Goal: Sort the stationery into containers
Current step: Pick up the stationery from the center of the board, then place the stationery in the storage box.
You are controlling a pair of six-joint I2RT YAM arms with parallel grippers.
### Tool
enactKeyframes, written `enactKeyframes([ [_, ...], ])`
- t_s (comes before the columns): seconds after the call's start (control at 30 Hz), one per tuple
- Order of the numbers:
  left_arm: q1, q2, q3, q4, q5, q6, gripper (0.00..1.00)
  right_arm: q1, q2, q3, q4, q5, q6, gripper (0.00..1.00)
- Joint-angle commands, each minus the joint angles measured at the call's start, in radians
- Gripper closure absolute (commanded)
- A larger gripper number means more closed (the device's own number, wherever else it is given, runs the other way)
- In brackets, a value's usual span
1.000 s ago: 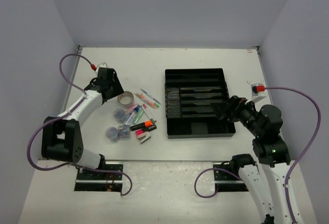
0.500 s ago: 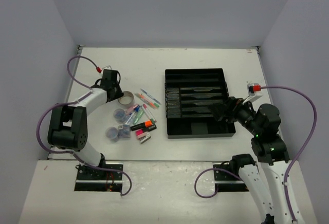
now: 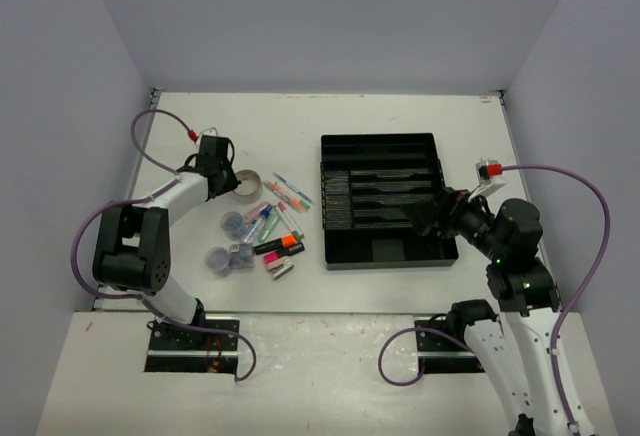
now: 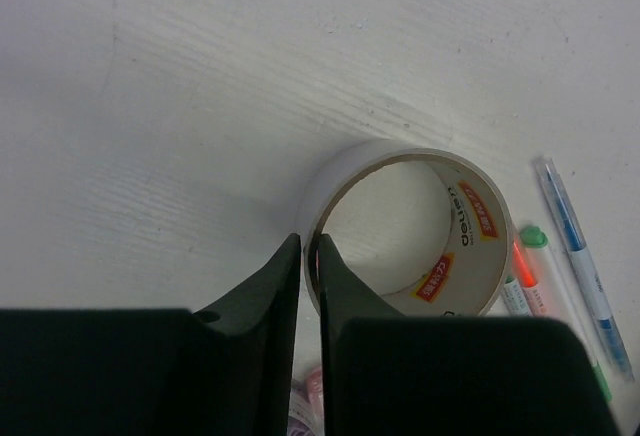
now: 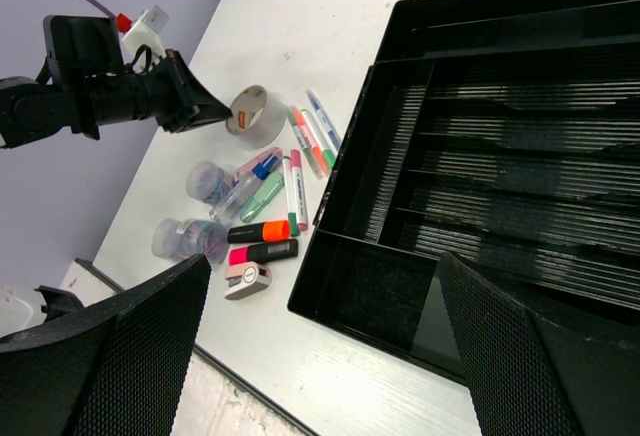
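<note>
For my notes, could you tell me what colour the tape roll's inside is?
Tan, with orange-red stickers; the tape roll shows best in left wrist view.

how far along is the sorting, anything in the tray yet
Done: nothing; no item shows in the organiser tray. In hand: the left gripper pinches the wall of the tape roll, on the table; the right gripper hangs open over the tray. Left: pens, tubs, highlighters, all beside the tray.

You have bright, even overhead light on the bench (image 3: 400, 126), with soft shadows. Up close, your left pincer (image 4: 310, 246) looks dark and blurred.
</note>
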Motion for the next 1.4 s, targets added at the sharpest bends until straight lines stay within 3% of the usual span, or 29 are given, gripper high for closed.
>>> enactKeyframes([
  [0.0, -0.003, -0.001, 0.005, 0.027, -0.012, 0.024, 0.89, 0.001, -0.001, 0.003, 0.029, -0.025, -0.018, 0.01],
  [0.13, -0.001, 0.021, 0.025, 0.006, -0.023, 0.044, 1.00, 0.001, -0.002, -0.002, 0.030, -0.023, -0.018, 0.01],
  [0.33, -0.006, 0.030, 0.017, -0.004, -0.036, 0.045, 1.00, 0.001, -0.001, -0.002, 0.031, -0.027, -0.020, 0.01],
  [0.6, -0.087, -0.165, 0.023, -0.018, -0.142, 0.045, 1.00, 0.009, 0.056, 0.002, 0.074, -0.110, -0.006, 0.01],
  [0.7, -0.148, -0.195, 0.066, -0.084, -0.192, 0.053, 1.00, 0.071, 0.093, 0.025, 0.087, -0.136, -0.011, 0.01],
  [0.83, -0.225, -0.258, 0.073, -0.102, -0.188, 0.067, 1.00, 0.213, 0.198, 0.117, 0.050, 0.046, -0.014, 0.05],
  [1.07, -0.486, -0.348, 0.088, -0.091, -0.145, 0.136, 1.00, 0.500, 0.446, 0.278, -0.012, 0.468, 0.019, 0.18],
  [1.2, -0.583, -0.392, 0.084, -0.058, -0.051, 0.142, 1.00, 0.586, 0.589, 0.350, -0.008, 0.561, 0.022, 0.25],
  [1.37, -0.668, -0.408, 0.087, -0.049, -0.040, 0.137, 1.00, 0.669, 0.700, 0.404, 0.020, 0.629, 0.034, 0.36],
])
